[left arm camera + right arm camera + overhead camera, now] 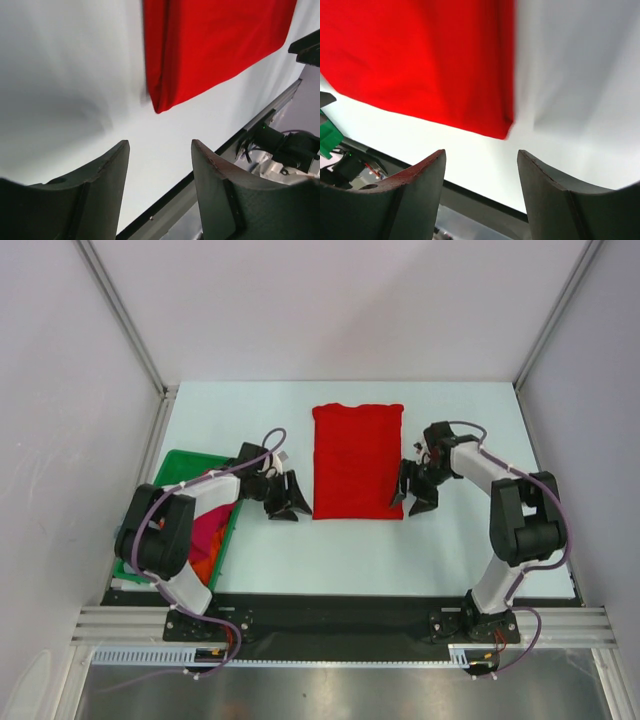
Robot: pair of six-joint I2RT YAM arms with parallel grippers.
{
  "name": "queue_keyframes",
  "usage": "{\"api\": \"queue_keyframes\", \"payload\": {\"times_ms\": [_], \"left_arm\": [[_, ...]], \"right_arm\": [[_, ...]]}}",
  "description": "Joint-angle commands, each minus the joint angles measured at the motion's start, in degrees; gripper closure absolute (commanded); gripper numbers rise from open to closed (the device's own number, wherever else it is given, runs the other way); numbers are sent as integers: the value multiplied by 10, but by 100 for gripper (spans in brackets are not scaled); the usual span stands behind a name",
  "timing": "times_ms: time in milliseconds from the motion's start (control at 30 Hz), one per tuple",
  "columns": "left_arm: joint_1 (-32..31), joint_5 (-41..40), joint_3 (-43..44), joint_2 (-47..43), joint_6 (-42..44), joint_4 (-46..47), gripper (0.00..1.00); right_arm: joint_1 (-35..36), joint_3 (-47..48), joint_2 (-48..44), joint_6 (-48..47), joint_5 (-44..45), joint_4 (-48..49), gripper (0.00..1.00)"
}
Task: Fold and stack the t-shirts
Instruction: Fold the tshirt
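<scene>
Red shirt [357, 462] lies folded flat mid-table [330, 550], a neat rectangle, its far edge near the table's far edge. Left gripper [285, 498] sits just off the near-left corner and right gripper [415, 490] just off the near-right one. Both have their fingers spread, gripping nothing. A strip of table shows between shirt and near edge. Pink shirt [208, 530] and orange shirt [203, 565] lie in the tray [180, 465] at the left edge.
</scene>
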Motion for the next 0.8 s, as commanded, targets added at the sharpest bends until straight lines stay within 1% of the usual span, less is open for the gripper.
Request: {"api": "queue_keyframes", "payload": {"times_ms": [0, 33, 133, 167, 267, 333, 433, 533, 667, 767], "left_arm": [[1, 47, -21, 9, -29, 57, 42], [2, 43, -31, 6, -29, 62, 42], [1, 39, -42, 12, -40, 75, 41], [1, 38, -42, 16, -44, 78, 41], [1, 33, -39, 31, -58, 92, 41], [1, 35, -25, 41, -60, 93, 41], [1, 33, -5, 60, -56, 99, 38], [1, 40, 10, 91, -61, 95, 38], [-1, 51, 9, 104, -78, 122, 39], [-3, 40, 9, 107, -78, 114, 39]], "right_arm": [[-26, -62, -27, 1, -44, 63, 35], [-32, -87, -35, 2, -54, 69, 35], [-42, -109, -38, 14, -71, 89, 37], [-43, -110, -34, 22, -75, 96, 40], [-44, -111, -18, 32, -83, 113, 42], [-50, -111, -13, 41, -77, 123, 42], [-56, -104, 7, 46, -88, 132, 42], [-57, -102, 20, 47, -93, 136, 42], [-63, -103, 24, 46, -87, 137, 43], [-64, -102, 38, 49, -95, 142, 46]]}}
